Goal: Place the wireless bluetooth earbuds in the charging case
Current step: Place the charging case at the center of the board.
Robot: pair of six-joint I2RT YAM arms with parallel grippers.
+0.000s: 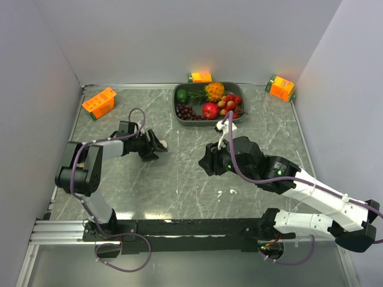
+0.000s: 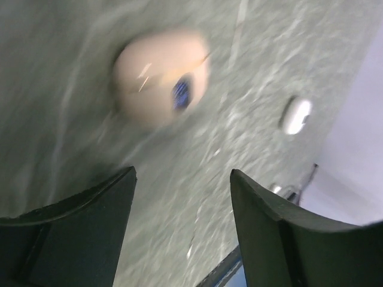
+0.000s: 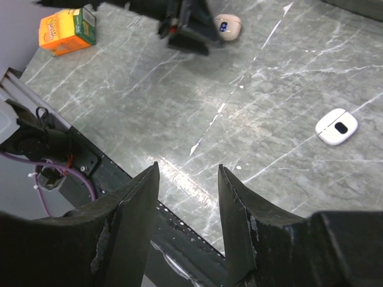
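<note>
We see the left gripper (image 2: 182,179) spread, empty, the charging case (image 2: 160,78) just ahead of its fingertips; the right gripper (image 3: 188,173) spread too, a white object with a black oval ahead to its right

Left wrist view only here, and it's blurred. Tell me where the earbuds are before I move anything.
Observer: In the top view, two small white earbuds lie loose on the table, on the near side, close by the right arm.
Operator: Report the right gripper.
Observer: The right wrist view shows the right gripper with its jaws apart and nothing between them, above bare table.
Operator: Give me the case, sharp.
Observer: In the right wrist view, the charging case sits on the table right beside the tip of your left gripper, not held. I can't tell whether they touch.
</note>
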